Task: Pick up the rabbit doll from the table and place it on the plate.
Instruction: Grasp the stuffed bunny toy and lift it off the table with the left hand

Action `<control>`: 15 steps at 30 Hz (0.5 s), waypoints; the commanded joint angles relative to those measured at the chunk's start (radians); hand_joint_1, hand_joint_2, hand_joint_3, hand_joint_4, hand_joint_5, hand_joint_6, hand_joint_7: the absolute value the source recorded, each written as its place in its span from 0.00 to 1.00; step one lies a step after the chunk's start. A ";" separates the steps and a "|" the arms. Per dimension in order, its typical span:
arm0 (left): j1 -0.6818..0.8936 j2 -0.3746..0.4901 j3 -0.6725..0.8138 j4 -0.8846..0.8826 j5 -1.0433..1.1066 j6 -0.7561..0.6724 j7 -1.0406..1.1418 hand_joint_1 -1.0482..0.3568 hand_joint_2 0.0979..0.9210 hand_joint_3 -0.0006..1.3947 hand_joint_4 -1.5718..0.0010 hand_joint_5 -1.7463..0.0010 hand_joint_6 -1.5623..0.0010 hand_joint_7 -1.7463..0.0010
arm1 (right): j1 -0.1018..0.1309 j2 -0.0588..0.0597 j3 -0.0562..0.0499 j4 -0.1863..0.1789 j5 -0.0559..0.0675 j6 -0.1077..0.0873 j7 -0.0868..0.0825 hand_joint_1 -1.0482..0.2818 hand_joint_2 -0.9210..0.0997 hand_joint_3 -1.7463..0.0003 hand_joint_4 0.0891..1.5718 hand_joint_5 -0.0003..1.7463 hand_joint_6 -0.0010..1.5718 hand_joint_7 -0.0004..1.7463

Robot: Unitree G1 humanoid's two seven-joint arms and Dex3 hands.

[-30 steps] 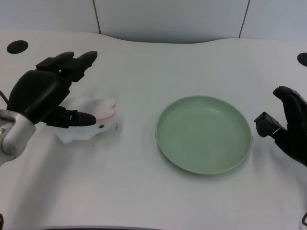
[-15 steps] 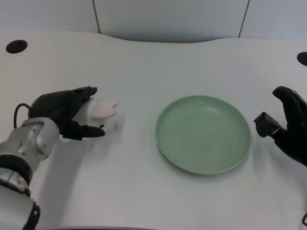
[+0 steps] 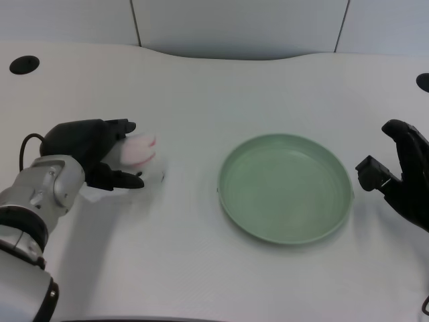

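The white rabbit doll (image 3: 139, 151), with pink ears, lies on the table at the left. My left hand (image 3: 89, 149) is down at table level and wraps it from the left, fingers over its top and thumb along its near side, so most of its body is hidden. The doll's ears show loose between them. The green plate (image 3: 232, 201) sits empty to the right of the doll, about a hand's width away.
My right hand (image 3: 404, 176) rests at the right edge, just beyond the plate's rim. A dark round hole (image 3: 24, 65) is set in the table at the far left and another (image 3: 423, 82) at the far right.
My left hand has come down from above the doll to the table and begun to close around it. The doll's ears have been pulled slightly left.
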 commanded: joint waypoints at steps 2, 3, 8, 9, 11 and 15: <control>-0.018 -0.001 -0.046 0.012 0.038 0.054 -0.045 0.00 1.00 0.20 0.83 1.00 0.83 1.00 | 0.010 -0.013 -0.007 -0.010 0.004 -0.011 0.007 0.34 0.00 0.87 0.51 1.00 0.51 1.00; -0.020 -0.002 -0.050 0.013 0.040 0.060 -0.048 0.00 1.00 0.21 0.84 1.00 0.84 1.00 | 0.011 -0.012 -0.008 -0.011 0.006 -0.009 0.006 0.34 0.00 0.87 0.51 1.00 0.51 1.00; -0.020 -0.004 -0.051 0.012 0.040 0.065 -0.051 0.00 1.00 0.23 0.83 0.99 0.84 1.00 | 0.012 -0.012 -0.010 -0.013 0.009 -0.005 0.005 0.34 0.00 0.87 0.51 1.00 0.50 1.00; -0.020 -0.004 -0.052 0.012 0.039 0.066 -0.051 0.00 1.00 0.23 0.83 0.99 0.84 1.00 | 0.012 -0.012 -0.010 -0.013 0.009 -0.005 0.005 0.34 0.00 0.87 0.51 1.00 0.50 1.00; -0.020 -0.004 -0.053 0.012 0.038 0.066 -0.051 0.00 1.00 0.23 0.83 0.99 0.84 1.00 | 0.012 -0.012 -0.010 -0.013 0.008 -0.005 0.005 0.34 0.00 0.87 0.51 1.00 0.50 1.00; -0.020 -0.003 -0.054 0.012 0.037 0.066 -0.051 0.00 1.00 0.23 0.83 0.99 0.84 1.00 | 0.012 -0.012 -0.010 -0.013 0.008 -0.005 0.005 0.34 0.00 0.87 0.51 1.00 0.50 1.00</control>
